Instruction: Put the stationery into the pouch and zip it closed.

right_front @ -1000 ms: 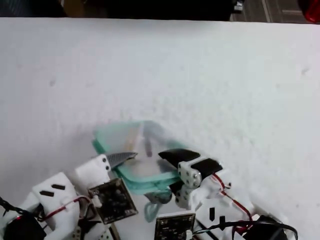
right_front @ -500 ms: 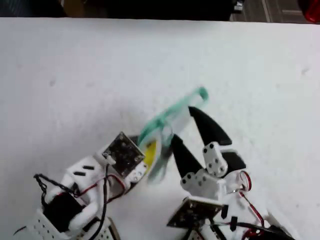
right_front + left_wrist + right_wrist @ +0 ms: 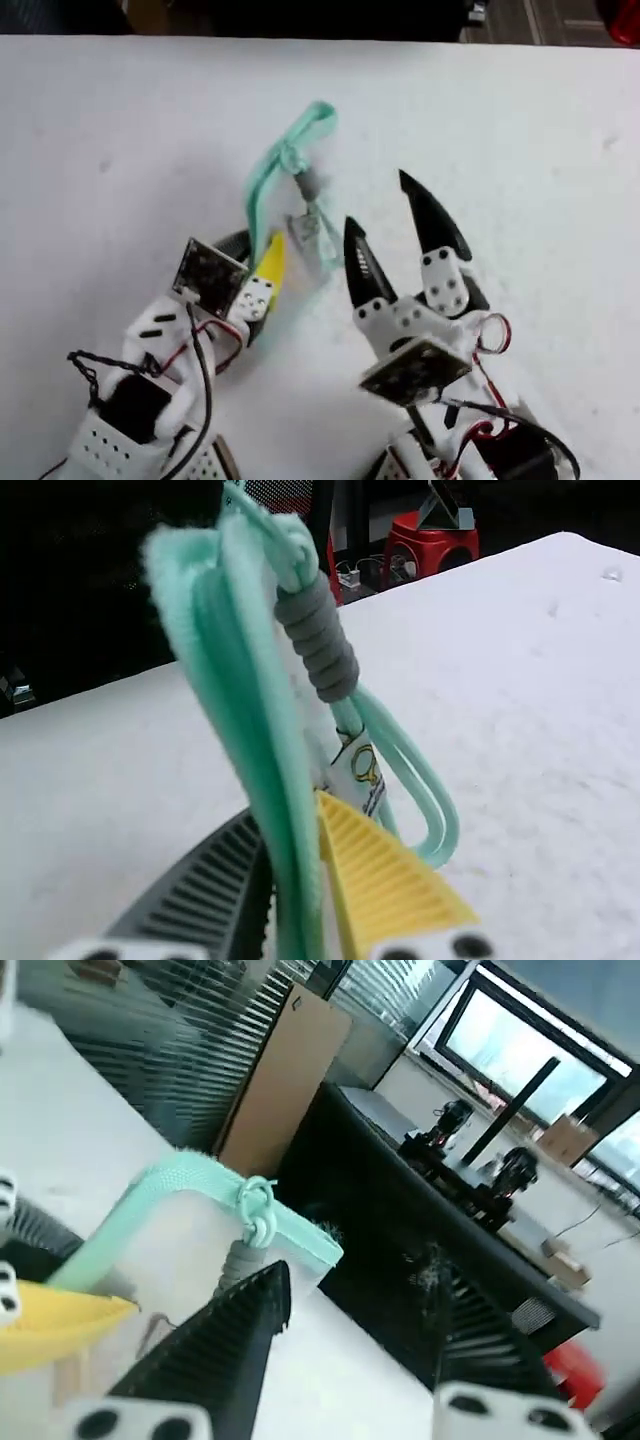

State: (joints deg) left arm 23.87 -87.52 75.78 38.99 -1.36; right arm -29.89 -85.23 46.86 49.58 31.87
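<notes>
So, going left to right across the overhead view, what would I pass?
Left gripper, clamped on the pouch → grey bead on the pouch's cord → right gripper, open with nothing in it.

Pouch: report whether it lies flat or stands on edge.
On edge: the left gripper clamps the pouch, its narrow rim facing up.

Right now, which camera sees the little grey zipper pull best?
The left wrist view: the grey zipper pull hangs large and close beside the pouch. The high view shows the pull small; in the right wrist view its lower end sits behind a black finger.
</notes>
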